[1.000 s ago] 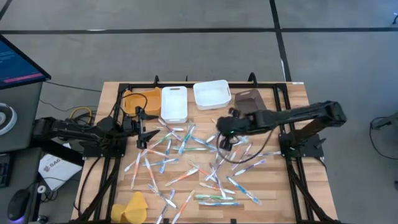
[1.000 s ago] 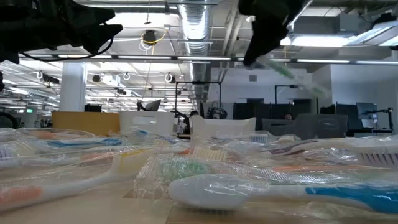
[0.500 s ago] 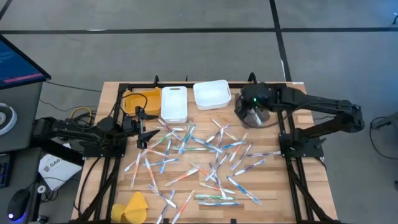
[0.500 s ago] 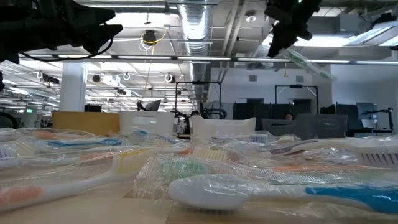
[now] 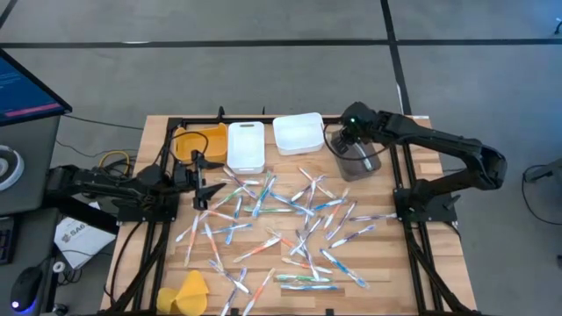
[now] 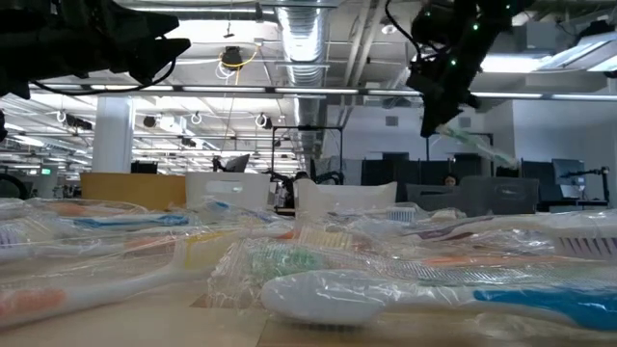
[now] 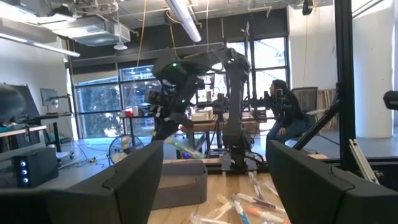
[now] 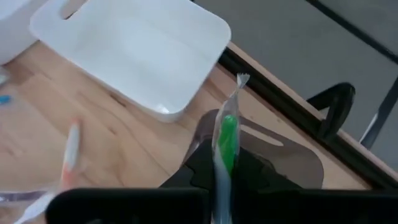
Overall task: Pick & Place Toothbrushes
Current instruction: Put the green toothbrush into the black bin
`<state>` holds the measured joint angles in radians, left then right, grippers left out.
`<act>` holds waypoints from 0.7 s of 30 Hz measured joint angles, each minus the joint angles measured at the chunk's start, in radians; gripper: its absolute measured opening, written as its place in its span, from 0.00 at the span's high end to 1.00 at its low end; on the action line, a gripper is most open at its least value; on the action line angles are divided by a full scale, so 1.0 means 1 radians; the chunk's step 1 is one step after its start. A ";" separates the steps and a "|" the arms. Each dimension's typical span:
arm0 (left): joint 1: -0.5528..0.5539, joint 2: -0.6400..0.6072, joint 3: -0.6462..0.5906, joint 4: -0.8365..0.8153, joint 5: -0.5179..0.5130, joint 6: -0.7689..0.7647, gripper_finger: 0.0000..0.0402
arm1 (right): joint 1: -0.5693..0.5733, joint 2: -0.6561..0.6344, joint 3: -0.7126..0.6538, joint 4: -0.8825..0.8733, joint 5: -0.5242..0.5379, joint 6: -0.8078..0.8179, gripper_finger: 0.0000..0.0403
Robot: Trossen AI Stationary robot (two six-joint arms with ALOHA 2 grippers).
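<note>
- Right gripper point(image 5: 356, 147): jaws closed on a wrapped green toothbrush point(image 8: 226, 142), held above the brown bin point(image 5: 356, 158).
- Left gripper point(image 5: 204, 179): jaws spread wide, empty, at the counter's left.
- Loose toothbrushes point(image 5: 281, 219) scattered across the wooden counter point(image 5: 421, 140).
- Left wrist view alone shows a seated person point(image 7: 285, 112) in the room.

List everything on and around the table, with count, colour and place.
Loose toothbrushes: dozens, wrapped, white, blue, green, orange handles, scattered mid-table.
Held toothbrush: one, green, wrapped, in the right hand above the brown bin.
Orange bin: one, far edge, leftmost.
White open bin: one, beside the orange bin.
White open bin: one, far edge, middle.
Brown bin: one, far edge, rightmost.
Yellow lump: one, near-left corner.
Table: one, light wood.
Person: one, seated, in the room behind.
Left hand: open, waiting at the table's left.
Right hand: shut on the held toothbrush.
</note>
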<state>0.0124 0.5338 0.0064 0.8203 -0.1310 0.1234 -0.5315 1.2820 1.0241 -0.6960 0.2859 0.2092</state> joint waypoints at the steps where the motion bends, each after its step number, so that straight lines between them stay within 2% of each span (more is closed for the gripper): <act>1: 0.000 0.007 0.000 -0.001 0.000 0.000 0.30 | -0.008 0.000 -0.009 0.001 -0.001 0.000 0.95; 10: 0.000 0.054 0.000 0.005 0.000 0.000 0.30 | -0.041 0.000 -0.091 0.048 -0.027 -0.010 0.97; 15: 0.000 0.057 0.000 0.014 0.000 0.000 0.30 | -0.041 0.008 -0.125 0.069 -0.028 -0.007 0.94; 21: 0.000 0.057 0.000 0.015 0.001 0.001 0.30 | -0.041 0.015 -0.168 0.111 -0.052 -0.007 0.97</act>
<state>0.0124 0.5903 0.0063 0.8356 -0.1303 0.1242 -0.5726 1.2972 0.8563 -0.5853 0.2339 0.2025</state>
